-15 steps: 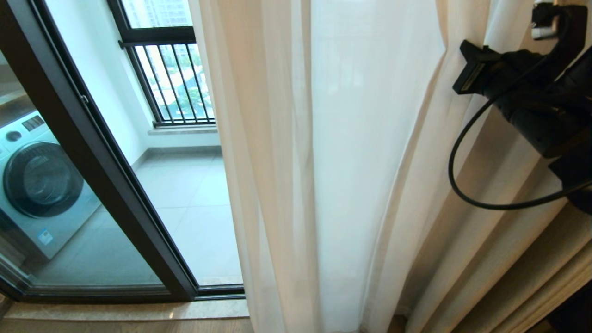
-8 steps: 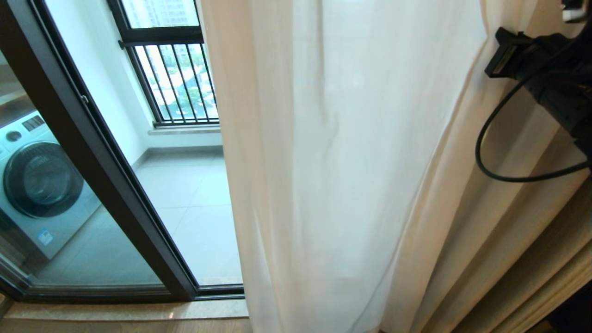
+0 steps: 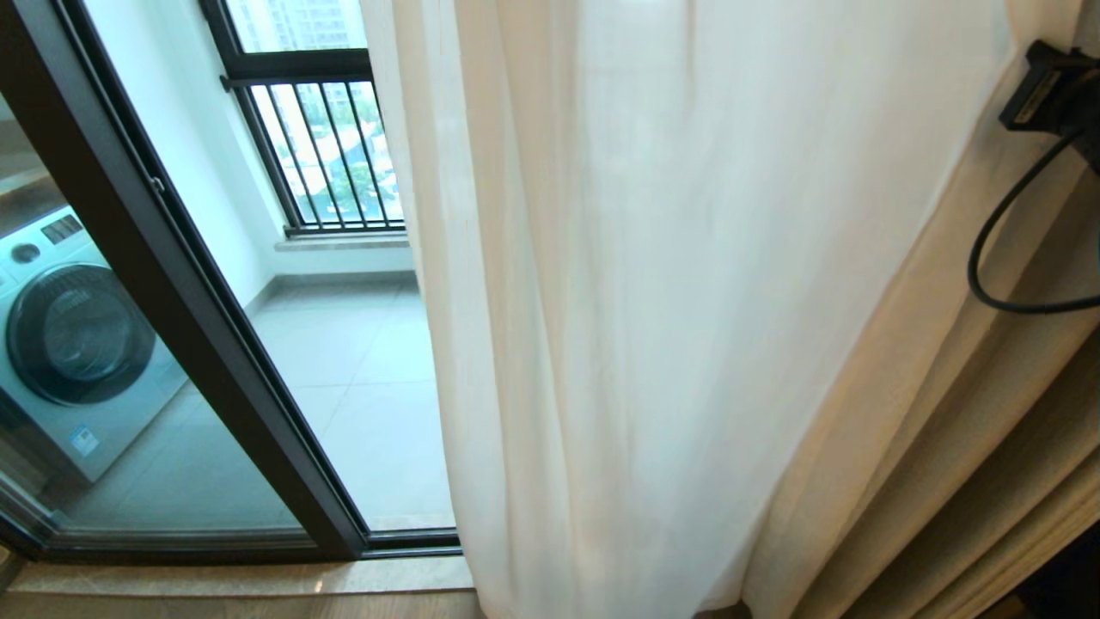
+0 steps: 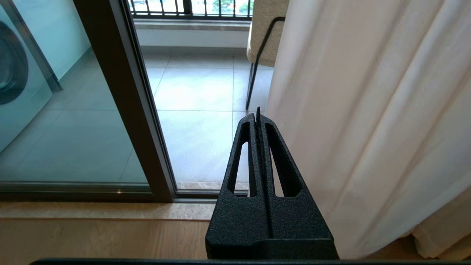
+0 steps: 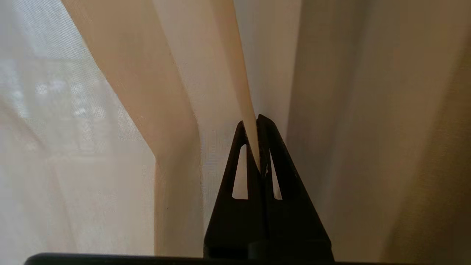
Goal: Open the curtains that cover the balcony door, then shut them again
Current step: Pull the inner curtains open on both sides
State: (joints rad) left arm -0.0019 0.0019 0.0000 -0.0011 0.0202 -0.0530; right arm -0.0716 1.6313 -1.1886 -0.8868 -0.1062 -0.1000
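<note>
The sheer white curtains [image 3: 670, 301] hang over the right part of the balcony door [image 3: 172, 284], whose dark frame and glass stand bare to the left. My right gripper [image 5: 254, 123] is shut on a narrow vertical fold of the curtains [image 5: 176, 92]. In the head view only the right arm's wrist [image 3: 1053, 86] shows, at the top right edge. The left gripper [image 4: 257, 116] is shut with nothing in it. It hangs low, just left of the curtains' edge [image 4: 368, 110] and in front of the door's sill [image 4: 110, 209].
A washing machine [image 3: 73, 344] stands behind the glass at left, and a black-barred railing window [image 3: 326, 146] lies beyond the balcony floor. A chair [image 4: 265, 33] stands on the balcony. Thick tan drapes [image 3: 988, 447] hang at far right. A black cable [image 3: 1005, 258] loops from the right wrist.
My right arm has moved to the right, nearly out of the head view, drawing the pinched fold with it. The sheer fabric now lies stretched and flatter.
</note>
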